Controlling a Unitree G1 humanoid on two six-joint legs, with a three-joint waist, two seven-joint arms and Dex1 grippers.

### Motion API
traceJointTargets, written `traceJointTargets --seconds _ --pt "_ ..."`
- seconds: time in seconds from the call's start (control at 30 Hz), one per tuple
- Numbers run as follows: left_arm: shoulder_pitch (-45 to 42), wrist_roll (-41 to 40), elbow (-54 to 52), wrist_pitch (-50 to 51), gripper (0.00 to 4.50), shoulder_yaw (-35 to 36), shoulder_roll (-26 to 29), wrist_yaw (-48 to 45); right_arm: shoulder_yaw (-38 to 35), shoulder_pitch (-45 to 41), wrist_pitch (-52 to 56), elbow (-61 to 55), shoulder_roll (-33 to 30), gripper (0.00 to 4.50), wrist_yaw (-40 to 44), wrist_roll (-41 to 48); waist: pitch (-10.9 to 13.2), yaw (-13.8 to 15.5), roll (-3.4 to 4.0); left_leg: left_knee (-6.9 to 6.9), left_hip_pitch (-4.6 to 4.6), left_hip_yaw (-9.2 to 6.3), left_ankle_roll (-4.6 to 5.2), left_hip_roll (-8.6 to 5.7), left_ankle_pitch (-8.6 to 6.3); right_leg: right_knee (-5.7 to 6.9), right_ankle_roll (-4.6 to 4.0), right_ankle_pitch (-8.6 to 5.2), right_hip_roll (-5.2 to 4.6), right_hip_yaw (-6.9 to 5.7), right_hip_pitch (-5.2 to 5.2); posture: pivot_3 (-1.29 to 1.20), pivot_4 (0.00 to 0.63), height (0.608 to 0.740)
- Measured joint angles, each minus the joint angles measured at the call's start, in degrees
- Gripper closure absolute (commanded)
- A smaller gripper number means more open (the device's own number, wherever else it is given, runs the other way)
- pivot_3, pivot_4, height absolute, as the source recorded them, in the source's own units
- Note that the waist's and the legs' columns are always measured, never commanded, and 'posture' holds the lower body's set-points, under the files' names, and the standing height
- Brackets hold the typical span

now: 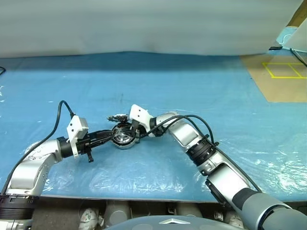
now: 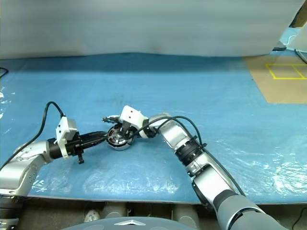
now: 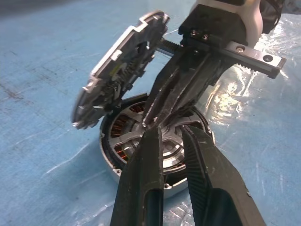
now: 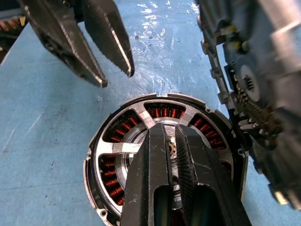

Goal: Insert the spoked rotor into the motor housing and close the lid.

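The motor housing (image 4: 92,190) lies on the blue table, its copper windings showing between the silver spokes of the spoked rotor (image 4: 118,148), which sits inside it. The lid (image 3: 117,66) stands tilted up from the housing's far edge, mottled inner face toward the rotor. My right gripper (image 4: 170,129) is shut, its tips resting on the rotor's hub. My left gripper (image 3: 171,129) hovers just over the housing's near-left rim, fingers slightly apart with nothing between them. From the head, both grippers meet at the housing (image 1: 123,143), left gripper (image 1: 110,137) on its left, right gripper (image 1: 131,132) above it.
The blue plastic sheet (image 1: 192,91) covers the whole table. A brown board with yellow tape (image 1: 283,76) lies at the far right. A white backdrop (image 1: 144,24) closes off the far side. The table's front edge (image 1: 144,197) runs just before me.
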Motion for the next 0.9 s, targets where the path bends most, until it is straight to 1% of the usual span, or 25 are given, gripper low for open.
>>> traceJointTargets --seconds 0.1,0.17,0.23,0.3,0.5,0.57,0.7,0.83,0.9 --pt "0.4 0.2 0.2 -0.1 3.76 0.3 0.0 0.0 -3.6 2.1 3.0 -0.8 -0.8 4.25 5.0 5.2 0.0 0.1 -0.01 0.0 -0.12 0.01 0.02 0.0 -0.01 -0.1 -0.16 0.1 -0.01 0.05 -0.05 0.0 0.15 0.74" --pt "0.7 0.3 0.2 -0.1 3.76 0.3 0.0 -0.1 -4.0 2.3 5.1 -0.9 -1.1 4.25 7.5 6.6 0.0 0.0 -0.03 0.0 -0.41 0.01 0.01 0.01 0.0 -0.13 -0.19 0.11 0.01 0.01 -0.31 0.0 0.15 0.74" --pt "0.7 0.3 0.2 -0.1 3.76 0.3 0.0 -0.1 -4.0 2.3 6.2 -0.8 -0.7 4.25 8.7 7.0 0.0 0.0 -0.03 0.02 -0.8 0.01 -0.2 0.0 0.13 -0.07 -0.21 0.13 0.06 -0.07 -0.69 0.0 0.15 0.74" --pt "0.6 0.4 0.2 -0.1 3.76 0.3 0.0 -0.1 -3.5 2.1 6.2 -0.3 -0.1 4.25 8.8 6.8 0.0 -0.2 -0.03 0.03 -1.02 0.01 -0.21 0.0 0.15 -0.03 -0.25 0.11 0.13 -0.1 -0.94 0.0 0.15 0.74" --pt "0.4 0.4 0.2 -0.1 3.76 0.3 0.0 0.0 -2.6 0.2 2.6 3.7 2.3 4.25 7.0 4.0 0.0 -0.5 -0.03 0.03 -0.87 0.02 -0.21 0.02 0.13 0.05 -0.32 0.08 0.14 -0.08 -0.88 0.0 0.15 0.74" --pt "0.5 0.4 0.2 -0.1 3.76 0.3 0.0 0.0 -2.4 0.0 2.1 4.0 2.3 4.25 6.8 3.6 0.0 -0.4 -0.03 0.03 -0.72 0.02 -0.19 0.02 0.12 0.04 -0.31 0.08 0.09 -0.06 -0.72 0.0 0.15 0.74" --pt "1.0 0.4 0.2 -0.1 3.76 0.3 0.0 0.0 -2.2 0.0 2.1 3.7 2.1 4.25 6.8 3.5 0.0 -0.4 -0.03 0.03 -0.69 0.02 -0.18 0.02 0.11 0.05 -0.31 0.08 0.08 -0.06 -0.7 0.0 0.15 0.74" --pt "1.1 0.4 0.1 -0.1 3.76 0.3 0.0 0.0 -3.0 0.2 4.3 2.5 2.2 4.25 7.9 4.7 0.0 -0.3 -0.03 0.03 -0.8 0.02 -0.2 0.02 0.12 0.01 -0.31 0.08 0.09 -0.07 -0.75 0.0 0.15 0.74" --pt "1.1 0.4 0.1 -0.1 3.76 0.3 0.0 0.0 -4.3 0.3 7.2 2.1 2.5 4.25 8.6 6.7 0.0 -0.2 -0.03 0.03 -0.97 0.03 -0.2 0.01 0.13 -0.03 -0.31 0.08 0.09 -0.09 -0.9 0.0 0.15 0.74"
